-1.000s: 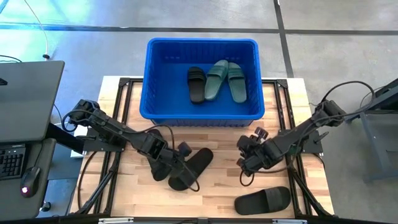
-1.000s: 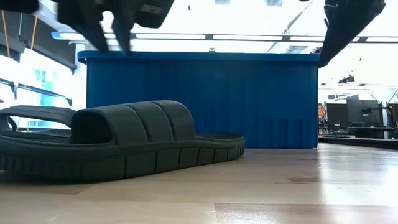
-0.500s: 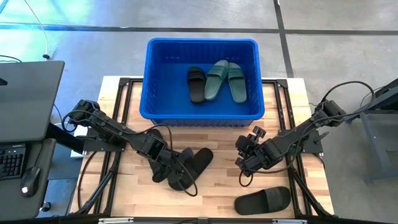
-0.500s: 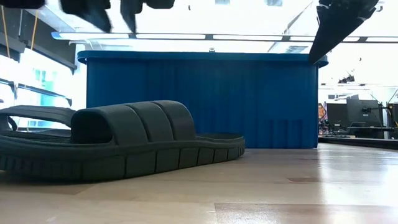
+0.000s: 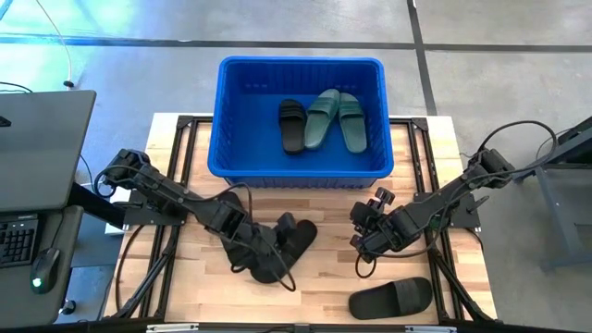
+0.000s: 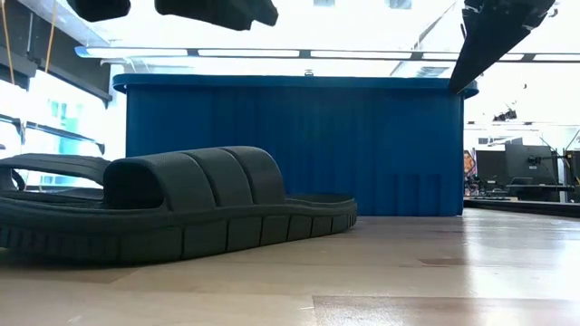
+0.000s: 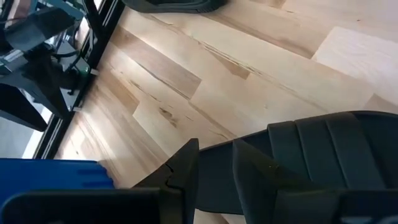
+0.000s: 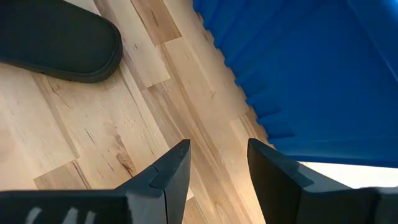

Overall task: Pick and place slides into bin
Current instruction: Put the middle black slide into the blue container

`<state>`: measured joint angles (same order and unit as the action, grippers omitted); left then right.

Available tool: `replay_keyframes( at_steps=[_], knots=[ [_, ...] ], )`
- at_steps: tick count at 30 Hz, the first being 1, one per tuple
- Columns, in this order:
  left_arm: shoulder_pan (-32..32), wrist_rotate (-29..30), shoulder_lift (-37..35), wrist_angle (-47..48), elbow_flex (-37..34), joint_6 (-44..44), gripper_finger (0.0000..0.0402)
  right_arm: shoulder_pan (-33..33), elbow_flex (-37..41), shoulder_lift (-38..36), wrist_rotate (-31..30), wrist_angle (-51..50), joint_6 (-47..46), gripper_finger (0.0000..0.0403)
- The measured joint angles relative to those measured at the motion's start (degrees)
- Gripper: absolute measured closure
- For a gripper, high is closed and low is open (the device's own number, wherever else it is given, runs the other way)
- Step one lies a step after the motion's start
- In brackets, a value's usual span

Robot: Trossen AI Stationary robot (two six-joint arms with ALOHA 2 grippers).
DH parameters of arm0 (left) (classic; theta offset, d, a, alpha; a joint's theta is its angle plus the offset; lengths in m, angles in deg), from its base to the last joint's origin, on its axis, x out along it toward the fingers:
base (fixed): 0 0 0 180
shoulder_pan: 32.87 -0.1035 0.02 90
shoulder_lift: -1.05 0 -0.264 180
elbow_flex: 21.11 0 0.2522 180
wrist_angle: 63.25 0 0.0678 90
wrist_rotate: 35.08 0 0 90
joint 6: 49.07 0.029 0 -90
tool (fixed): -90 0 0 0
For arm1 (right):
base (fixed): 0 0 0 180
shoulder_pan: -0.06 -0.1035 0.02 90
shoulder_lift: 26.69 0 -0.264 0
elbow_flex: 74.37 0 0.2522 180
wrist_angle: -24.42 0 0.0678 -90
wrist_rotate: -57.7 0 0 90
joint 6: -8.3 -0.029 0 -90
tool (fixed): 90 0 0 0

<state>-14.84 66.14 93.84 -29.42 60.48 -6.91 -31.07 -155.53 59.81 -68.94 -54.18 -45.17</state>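
Two black slides lie overlapping on the table's near left: one point(image 5: 302, 233) and one partly under it point(image 5: 262, 272). In the low view they lie flat on their soles point(image 6: 181, 204). My left gripper point(image 5: 277, 248) hovers over them, open by a narrow gap point(image 7: 214, 149), with a slide's sole point(image 7: 311, 155) below its fingers. A third black slide point(image 5: 390, 298) lies near the front right. The blue bin point(image 5: 301, 63) holds one black slide point(image 5: 292, 125) and two green ones point(image 5: 322, 118). My right gripper point(image 5: 359, 231) is open and empty point(image 8: 217, 149) in front of the bin.
The bin's ribbed front wall point(image 6: 299, 145) stands across the table's far side, and it shows close by in the right wrist view point(image 8: 311, 74). Bare wood lies between the two grippers and along the near edge. A dark desk with a keyboard point(image 5: 18, 240) stands left of the table.
My left gripper has gone toward the table's right and a little toward its near edge, coming over the two black slides. In the low view its fingers have risen toward the picture's top. The slides have stayed where they were.
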Motion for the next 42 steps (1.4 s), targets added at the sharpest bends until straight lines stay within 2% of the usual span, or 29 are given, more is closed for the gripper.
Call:
replay_keyframes(
  at_steps=[10, 15, 19, 29, 33, 38, 42],
  knots=[
    [-0.01, -0.79, 0.00, 0.20, 0.00, -3.51, 0.0316, 0.00, 0.00, 0.00, 0.00, 0.00, 0.00, 0.0254],
    [-0.01, -6.93, 0.45, 0.19, 0.00, -1.92, 0.0316, 0.00, 0.00, 0.00, 0.00, 0.02, -0.01, 0.0254],
    [0.03, -9.37, 0.53, 0.16, -0.02, -1.91, 0.0316, 0.00, 0.00, 0.00, 0.00, 0.04, 0.00, 0.0254],
    [-0.26, -8.82, 2.91, 0.72, -0.06, 3.09, 0.0312, 0.02, 0.00, 0.00, -0.02, 0.02, 0.00, 0.0254],
    [-1.36, -7.10, 5.08, 1.25, -0.05, 3.31, 0.0278, 0.02, 0.00, 0.02, -0.48, -0.01, 0.17, 0.0254],
    [-1.69, -6.46, 7.58, 0.62, 0.09, 2.49, 0.0209, 0.02, 0.00, 0.04, -0.63, 0.76, 1.47, 0.0254],
    [-1.48, -3.60, 7.67, 3.03, 0.01, 2.08, 0.0159, 0.02, 0.00, 0.04, -0.79, 0.81, 1.49, 0.0254]
  ],
)
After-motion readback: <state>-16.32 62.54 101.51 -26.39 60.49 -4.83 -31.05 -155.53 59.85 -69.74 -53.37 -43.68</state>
